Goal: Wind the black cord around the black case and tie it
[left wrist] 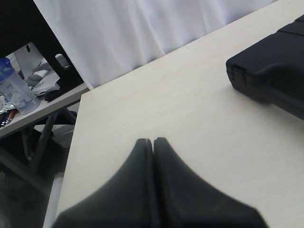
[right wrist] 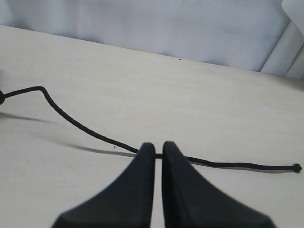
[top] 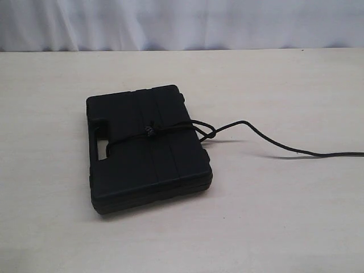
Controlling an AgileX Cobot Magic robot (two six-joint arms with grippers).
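Observation:
The black case (top: pixel 149 162) lies flat on the pale table, its handle slot toward the left. The black cord (top: pixel 256 132) crosses the lid, has a small knot (top: pixel 150 131) at the middle and a loop at the case's right edge, then trails off to the right. Neither arm shows in the exterior view. My left gripper (left wrist: pixel 153 140) is shut and empty over bare table, apart from a corner of the case (left wrist: pixel 268 71). My right gripper (right wrist: pixel 158 145) is shut with a thin gap. The cord (right wrist: pixel 76 124) runs across behind its tips on the table, ending in a small knot (right wrist: pixel 296 167).
A white curtain (top: pixel 182 23) hangs behind the table's far edge. Past the table's edge in the left wrist view stands a cluttered bench with a plastic bottle (left wrist: pixel 14 88). Bare table (top: pixel 284 216) surrounds the case.

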